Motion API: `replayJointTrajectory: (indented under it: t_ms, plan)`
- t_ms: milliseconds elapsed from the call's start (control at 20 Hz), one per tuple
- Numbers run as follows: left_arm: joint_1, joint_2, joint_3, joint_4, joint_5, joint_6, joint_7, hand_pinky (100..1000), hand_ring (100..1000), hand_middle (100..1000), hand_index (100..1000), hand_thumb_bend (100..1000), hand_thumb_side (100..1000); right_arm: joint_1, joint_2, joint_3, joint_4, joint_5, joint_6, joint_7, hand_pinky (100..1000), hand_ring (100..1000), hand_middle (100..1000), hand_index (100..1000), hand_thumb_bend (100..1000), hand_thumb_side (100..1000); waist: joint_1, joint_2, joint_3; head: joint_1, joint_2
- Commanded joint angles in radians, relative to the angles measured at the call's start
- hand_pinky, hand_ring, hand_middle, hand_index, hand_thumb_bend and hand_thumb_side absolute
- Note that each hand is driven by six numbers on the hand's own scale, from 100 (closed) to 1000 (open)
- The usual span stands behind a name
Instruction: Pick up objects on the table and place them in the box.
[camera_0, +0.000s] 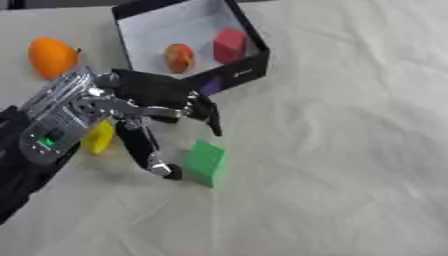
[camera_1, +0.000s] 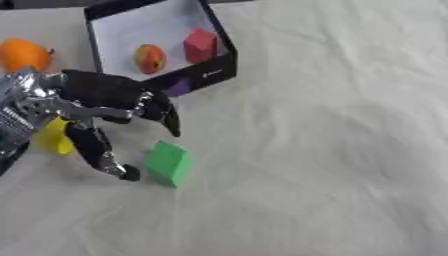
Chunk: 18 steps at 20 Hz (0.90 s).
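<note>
The left hand (camera_0: 144, 107) reaches in from the left side and hangs over the white cloth (camera_0: 350, 150), fingers spread and holding nothing. Its thumb (camera_0: 149, 152) points down toward the cloth, its tip just beside the lower left edge of the green block (camera_0: 206, 162). The other fingers (camera_0: 208, 117) curl forward above and behind the block, apart from it. So the block lies just to the right of the thumb, in the open gap of the hand, a little in front of the fingers.

The block stands on the cloth, its longer side running up and slightly away from the camera. The box (camera_0: 232, 75) sits beyond it, straight up in the picture, and already holds 2 things: a red block (camera_0: 229, 45) and a round orange-red fruit (camera_0: 179, 57). Something small and purple (camera_0: 210, 86) shows at the box's near wall. An orange fruit (camera_0: 51, 57) and a yellow thing (camera_0: 99, 137) lie on the left, the yellow one partly behind the hand.

The right hand shows in neither view, so the left is clearly the one placed to close on the green block.
</note>
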<state>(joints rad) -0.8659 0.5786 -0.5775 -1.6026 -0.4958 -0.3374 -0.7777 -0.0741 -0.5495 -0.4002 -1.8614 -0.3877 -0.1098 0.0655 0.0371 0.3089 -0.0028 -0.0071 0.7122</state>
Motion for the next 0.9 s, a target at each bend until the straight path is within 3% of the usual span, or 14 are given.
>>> replayJointTrajectory:
  t_ms: [50,200,400,700,900]
  plan:
    - [-0.024,-0.002,0.007,0.006,-0.036,-0.054,-0.118,957,850,767,844,503,379,-0.005,-0.016,-0.010,-0.004,0.009,0.003,-0.001,828,796,666,898,100,682,0.005,-0.011,0.001,-0.003,0.002]
    - [-0.029,-0.010,0.003,0.003,-0.049,-0.019,-0.107,951,847,762,844,521,417,-0.005,-0.016,-0.011,-0.004,0.011,0.005,-0.001,828,795,665,898,100,683,0.005,-0.010,0.001,-0.004,0.001]
    - [-0.034,-0.019,-0.010,0.006,-0.072,-0.015,-0.110,942,845,757,841,546,421,-0.005,-0.014,-0.011,-0.003,0.013,0.008,0.001,828,794,664,898,100,686,0.006,-0.009,0.003,-0.004,0.001]
    - [-0.040,-0.040,-0.029,0.042,-0.118,-0.036,-0.106,932,834,745,830,560,365,-0.007,-0.012,-0.010,-0.003,0.014,0.008,0.003,829,792,662,898,100,687,0.006,-0.006,-0.002,-0.001,0.001]
    - [-0.039,-0.056,-0.032,0.067,-0.136,-0.042,-0.092,918,808,704,801,514,309,-0.007,-0.010,-0.011,-0.002,0.016,0.009,0.003,829,792,661,899,100,689,0.006,-0.004,-0.004,0.001,0.000]
